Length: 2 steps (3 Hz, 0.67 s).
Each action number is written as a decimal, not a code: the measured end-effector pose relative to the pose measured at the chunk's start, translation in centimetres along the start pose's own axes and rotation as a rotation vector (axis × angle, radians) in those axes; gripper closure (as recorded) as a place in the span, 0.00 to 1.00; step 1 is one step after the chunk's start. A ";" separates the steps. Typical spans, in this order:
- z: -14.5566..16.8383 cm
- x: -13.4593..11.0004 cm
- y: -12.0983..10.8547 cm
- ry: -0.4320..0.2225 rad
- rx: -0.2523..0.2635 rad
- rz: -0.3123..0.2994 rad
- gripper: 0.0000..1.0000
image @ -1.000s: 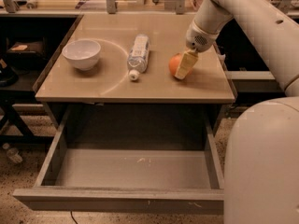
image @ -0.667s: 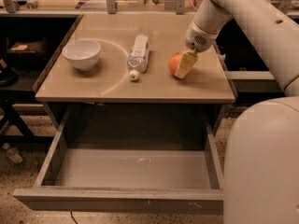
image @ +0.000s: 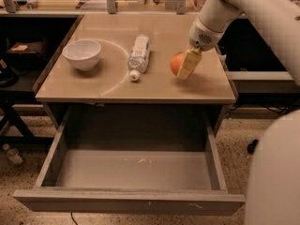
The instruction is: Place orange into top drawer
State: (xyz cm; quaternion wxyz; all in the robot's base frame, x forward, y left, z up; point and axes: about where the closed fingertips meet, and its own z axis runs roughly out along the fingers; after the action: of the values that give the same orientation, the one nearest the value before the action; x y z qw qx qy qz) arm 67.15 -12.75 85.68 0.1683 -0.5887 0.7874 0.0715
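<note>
The orange is held just above the tan table top, right of centre. My gripper reaches down from the upper right and is shut on the orange. One cream finger lies across the orange's right side; the other is hidden behind the fruit. The orange is just above the table surface. The top drawer is pulled wide open below the table's front edge, and its grey bottom holds nothing.
A white bowl stands at the table's left. A clear plastic bottle lies between the bowl and the orange, cap toward me. My arm's white body fills the right edge. Dark shelving flanks the table.
</note>
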 end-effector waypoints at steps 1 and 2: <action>-5.5 0.0 3.6 -0.075 0.118 0.048 1.00; -10.3 0.1 8.4 -0.162 0.235 0.122 1.00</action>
State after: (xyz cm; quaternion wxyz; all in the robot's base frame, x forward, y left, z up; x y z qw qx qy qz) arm 57.31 -13.62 94.55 0.2943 -0.5085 0.8084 0.0363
